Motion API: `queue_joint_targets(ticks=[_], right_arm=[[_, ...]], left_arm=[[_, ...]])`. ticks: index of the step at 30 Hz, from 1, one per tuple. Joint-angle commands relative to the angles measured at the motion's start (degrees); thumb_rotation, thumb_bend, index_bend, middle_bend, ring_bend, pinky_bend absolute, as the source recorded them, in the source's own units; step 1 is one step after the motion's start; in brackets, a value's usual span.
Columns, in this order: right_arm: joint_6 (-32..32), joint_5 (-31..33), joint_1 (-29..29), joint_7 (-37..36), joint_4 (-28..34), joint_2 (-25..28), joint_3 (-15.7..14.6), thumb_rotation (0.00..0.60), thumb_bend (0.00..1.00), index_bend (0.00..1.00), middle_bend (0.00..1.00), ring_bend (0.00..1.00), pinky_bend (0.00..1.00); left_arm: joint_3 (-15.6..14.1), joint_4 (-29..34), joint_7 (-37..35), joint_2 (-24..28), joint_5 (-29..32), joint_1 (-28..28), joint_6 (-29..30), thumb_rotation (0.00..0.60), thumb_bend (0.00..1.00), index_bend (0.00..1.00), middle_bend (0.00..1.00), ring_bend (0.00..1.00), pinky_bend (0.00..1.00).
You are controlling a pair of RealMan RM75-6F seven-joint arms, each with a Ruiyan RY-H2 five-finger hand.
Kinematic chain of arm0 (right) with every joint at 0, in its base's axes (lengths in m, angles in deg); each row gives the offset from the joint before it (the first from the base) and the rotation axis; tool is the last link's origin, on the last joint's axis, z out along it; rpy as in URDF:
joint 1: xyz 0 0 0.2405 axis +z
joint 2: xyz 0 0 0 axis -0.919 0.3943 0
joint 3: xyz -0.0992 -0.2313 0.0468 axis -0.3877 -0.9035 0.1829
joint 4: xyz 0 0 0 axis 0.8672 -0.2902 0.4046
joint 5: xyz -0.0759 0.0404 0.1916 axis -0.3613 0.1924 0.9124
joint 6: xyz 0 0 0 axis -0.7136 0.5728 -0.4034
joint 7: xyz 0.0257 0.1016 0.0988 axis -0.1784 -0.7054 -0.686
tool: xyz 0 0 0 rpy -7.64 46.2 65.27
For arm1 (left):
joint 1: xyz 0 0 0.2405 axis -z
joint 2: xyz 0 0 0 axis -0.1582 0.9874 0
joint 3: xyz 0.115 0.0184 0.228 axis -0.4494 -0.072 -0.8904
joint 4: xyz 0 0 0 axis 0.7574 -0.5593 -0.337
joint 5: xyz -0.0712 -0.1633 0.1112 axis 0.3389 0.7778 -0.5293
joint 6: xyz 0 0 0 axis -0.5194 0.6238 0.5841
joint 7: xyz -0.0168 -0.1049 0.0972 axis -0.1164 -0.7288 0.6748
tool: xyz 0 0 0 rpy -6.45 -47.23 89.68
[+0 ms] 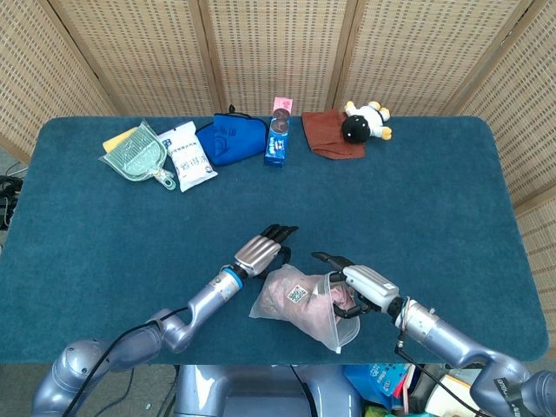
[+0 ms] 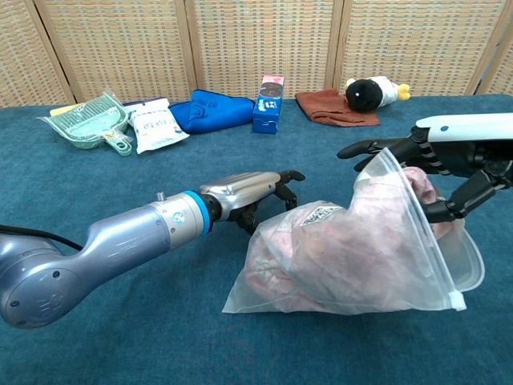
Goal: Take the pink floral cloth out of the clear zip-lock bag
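Note:
The clear zip-lock bag [image 1: 295, 304] [image 2: 337, 257] lies near the table's front edge, its open mouth raised toward the right. The pink floral cloth [image 1: 287, 291] [image 2: 313, 249] fills it, and a fold bulges out at the mouth. My right hand [image 1: 360, 282] [image 2: 449, 160] is at that mouth, fingers stretched over the fold and thumb under it, gripping the cloth there. My left hand [image 1: 261, 252] [image 2: 252, 188] hovers at the bag's closed end with its fingers apart and curved down. It holds nothing, and I cannot tell whether its fingertips touch the plastic.
Along the far edge lie a green dustpan [image 1: 130, 156], a white packet [image 1: 191, 156], a blue cloth [image 1: 230, 139], a blue box [image 1: 278, 143], a rust-red cloth [image 1: 328, 132] and a black-and-white plush toy [image 1: 365, 122]. The blue table [image 1: 434, 200] ends just in front of the bag.

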State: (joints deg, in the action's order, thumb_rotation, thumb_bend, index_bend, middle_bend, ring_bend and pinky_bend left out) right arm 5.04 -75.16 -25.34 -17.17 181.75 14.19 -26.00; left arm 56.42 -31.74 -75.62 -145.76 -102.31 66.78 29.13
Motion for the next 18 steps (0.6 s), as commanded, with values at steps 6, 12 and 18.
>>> queue_joint_targets(ticks=[6, 12, 18], right_arm=[[0.18, 0.04, 0.09, 0.03, 0.11, 0.07, -0.07, 0.600, 0.91, 0.71, 0.00, 0.00, 0.00], [0.31, 0.14, 0.10, 0.16, 0.07, 0.11, -0.15, 0.600, 0.91, 0.71, 0.00, 0.00, 0.00], [1.99, 0.86, -0.44, 0.21, -0.01, 0.91, 0.57, 0.600, 0.92, 0.71, 0.00, 0.00, 0.00]], left_arm=[[0.32, 0.30, 0.62, 0.01, 0.25, -0.01, 0.22, 0.600, 0.50, 0.62, 0.00, 0.00, 0.00], [0.62, 0.68, 1.07, 0.24, 0.43, -0.11, 0.66, 0.600, 0.50, 0.64, 0.00, 0.00, 0.00], [0.92, 1.78, 1.15, 2.70, 0.85, -1.27, 1.81, 0.600, 0.50, 0.65, 0.00, 0.00, 0.00]])
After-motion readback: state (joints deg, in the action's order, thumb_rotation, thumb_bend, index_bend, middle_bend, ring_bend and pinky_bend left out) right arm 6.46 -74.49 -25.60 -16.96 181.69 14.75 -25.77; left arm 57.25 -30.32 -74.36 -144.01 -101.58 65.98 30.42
